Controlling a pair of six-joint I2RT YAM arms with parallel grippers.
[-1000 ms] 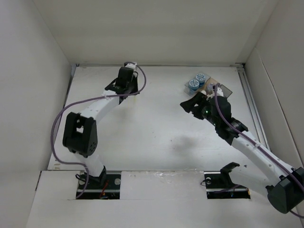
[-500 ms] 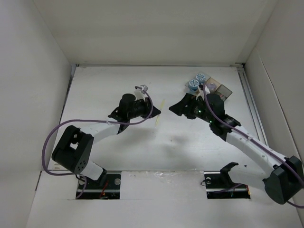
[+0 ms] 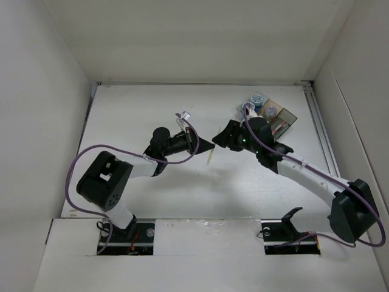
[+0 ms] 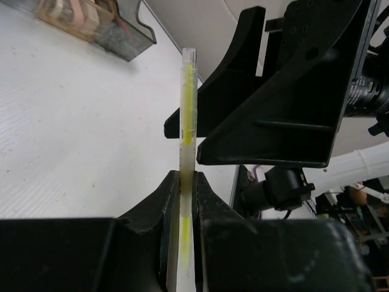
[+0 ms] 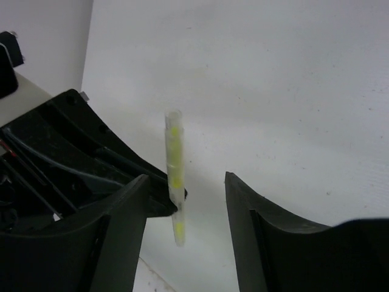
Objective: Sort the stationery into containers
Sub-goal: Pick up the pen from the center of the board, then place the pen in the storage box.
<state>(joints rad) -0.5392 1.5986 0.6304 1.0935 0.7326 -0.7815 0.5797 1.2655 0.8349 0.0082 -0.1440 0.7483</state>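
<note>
Left jaws pinch the yellow pen [image 4: 188, 109], whose free end stands between the parted right jaws.

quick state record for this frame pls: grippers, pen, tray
left gripper: shut on the yellow pen, which sticks out past the fingertips
right gripper: open, jaws either side of the pen in its wrist view, not gripping
yellow pen: held in the air above the table, near the middle
organizer tray: far right of the table, two blue rolls visible in it
</note>
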